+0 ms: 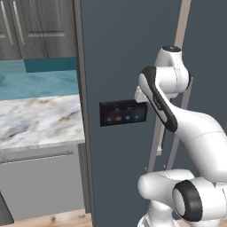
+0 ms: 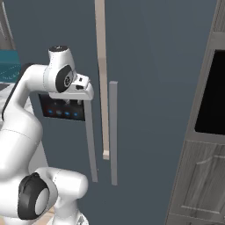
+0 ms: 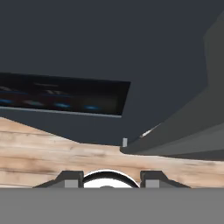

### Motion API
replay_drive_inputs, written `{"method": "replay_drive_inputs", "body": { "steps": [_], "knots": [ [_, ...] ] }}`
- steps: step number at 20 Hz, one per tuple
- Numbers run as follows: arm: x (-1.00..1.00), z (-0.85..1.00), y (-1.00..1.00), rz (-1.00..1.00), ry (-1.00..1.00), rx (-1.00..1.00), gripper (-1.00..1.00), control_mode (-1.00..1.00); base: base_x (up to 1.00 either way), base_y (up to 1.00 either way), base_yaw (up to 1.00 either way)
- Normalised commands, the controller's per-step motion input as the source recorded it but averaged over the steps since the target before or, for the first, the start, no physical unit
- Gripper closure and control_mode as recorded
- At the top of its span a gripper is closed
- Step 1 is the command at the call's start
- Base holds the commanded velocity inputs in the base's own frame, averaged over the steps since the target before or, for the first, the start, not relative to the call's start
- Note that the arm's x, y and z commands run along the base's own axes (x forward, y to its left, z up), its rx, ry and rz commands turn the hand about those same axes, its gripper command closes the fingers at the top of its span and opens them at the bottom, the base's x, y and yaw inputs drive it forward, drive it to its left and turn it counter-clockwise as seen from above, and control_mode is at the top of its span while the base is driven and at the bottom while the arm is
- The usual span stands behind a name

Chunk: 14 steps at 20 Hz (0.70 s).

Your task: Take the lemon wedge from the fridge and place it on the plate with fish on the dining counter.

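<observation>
The fridge point(image 1: 128, 53) stands shut right in front of the robot, a tall slate-blue face with both doors closed, so the lemon wedge cannot be seen. Between the two doors runs a pale beige strip point(image 2: 102, 79), and a long grey handle hangs either side of it: the left handle point(image 2: 90, 140) and the right handle point(image 2: 113, 132), both upright. On the left door sits the small black panel point(image 1: 123, 113) with its row of blue lights, just beside the left handle's upper end.

Now the arm: the white Franka rises from the base and folds over at the height of that panel, its wrist up against the top of the left handle. In the hand view the gripper point(image 3: 111, 179) peeks up at the bottom edge, two dark finger tips point(image 3: 70, 178) standing a modest way apart with nothing visible between them except the robot's own white body; whether they are closed around the handle, I cannot tell. That view looks down the door past the panel to the wooden floor point(image 3: 52, 153).

To the left of the fridge, a marble counter point(image 1: 40, 119) meets its side, with a teal backsplash point(image 1: 40, 80) behind and grey wood-grain cupboards point(image 1: 40, 26) above. To the right stands a grey wood-grain cabinet point(image 2: 206, 176) with a black recess point(image 2: 213, 92).
</observation>
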Motion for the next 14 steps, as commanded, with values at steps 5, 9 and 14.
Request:
{"method": "replay_drive_inputs", "body": {
  "steps": [5, 9, 14],
  "knots": [
    [-0.01, 0.0, 0.0, 0.0, 0.0, 0.0, -1.0, -1.0, 0.0, 0.0, 0.0],
    [-0.03, 0.0, 0.0, 0.0, -0.01, 0.0, -1.0, -1.0, 0.0, 0.0, 0.0],
    [0.0, 0.0, 0.0, 0.0, 0.0, 0.0, -1.0, -1.0, 0.0, 0.0, 0.0]
  ]
}}
